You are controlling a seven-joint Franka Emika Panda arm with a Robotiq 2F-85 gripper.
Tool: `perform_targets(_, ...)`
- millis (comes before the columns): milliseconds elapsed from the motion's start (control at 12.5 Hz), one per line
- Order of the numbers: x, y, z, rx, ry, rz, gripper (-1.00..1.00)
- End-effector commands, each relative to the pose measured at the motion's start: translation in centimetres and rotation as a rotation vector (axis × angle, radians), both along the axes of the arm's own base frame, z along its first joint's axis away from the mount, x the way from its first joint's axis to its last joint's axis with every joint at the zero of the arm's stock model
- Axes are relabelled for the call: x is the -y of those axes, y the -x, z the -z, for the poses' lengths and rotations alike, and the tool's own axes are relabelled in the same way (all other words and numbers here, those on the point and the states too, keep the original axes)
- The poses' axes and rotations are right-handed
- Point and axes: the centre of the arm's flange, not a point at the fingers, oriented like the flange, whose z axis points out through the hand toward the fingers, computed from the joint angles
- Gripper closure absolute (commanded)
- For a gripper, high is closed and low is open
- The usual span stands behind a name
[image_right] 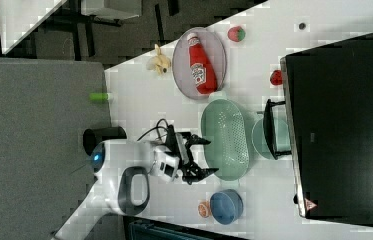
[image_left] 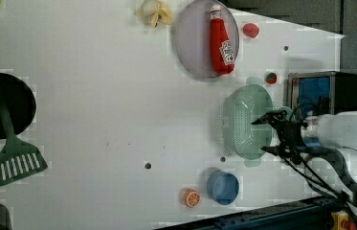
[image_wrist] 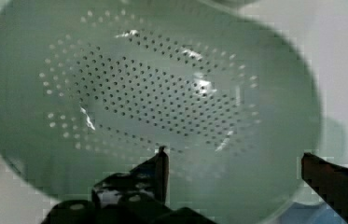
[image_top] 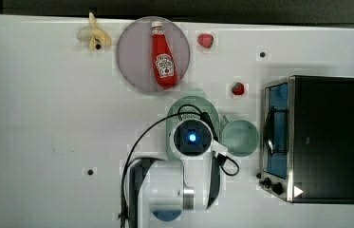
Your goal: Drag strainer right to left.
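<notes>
Wrist view: strainer [image_wrist: 153, 93] mint-green; hole-dotted; oval.

Bright even light, white table [image_top: 46, 118] washed out, blocky compression, wrist view soft, glints on strainer [image_wrist: 115, 93]

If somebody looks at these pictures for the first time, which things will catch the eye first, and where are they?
The red ketchup bottle stands out most, lying on a round grey plate near the top view's upper edge. Next comes the white robot arm, its open gripper poised above the pale green strainer in the middle of the white table. A black toaster oven sits at the top view's right.
</notes>
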Motion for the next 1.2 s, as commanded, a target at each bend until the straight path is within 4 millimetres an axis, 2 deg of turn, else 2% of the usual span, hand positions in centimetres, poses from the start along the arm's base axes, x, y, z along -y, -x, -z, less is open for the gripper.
perform_targets(80, -2.0, -1.9, 0.6, 0.117, 0.013, 0.15, -1.0)
perform_targets(320, -2.7, -2.2, 5.4, 0.153, 0.001, 0.195, -1.0)
perform_targets(560, -3.2, -1.7, 8.8, 0.152, -0.006, 0.196, -1.0)
perform_targets(800, -4.1, -1.5, 10.1, 0.154, -0.014, 0.227, -1.0)
perform_targets(1200, -7.9, -1.3, 10.3, 0.15, -0.023, 0.259, -1.0)
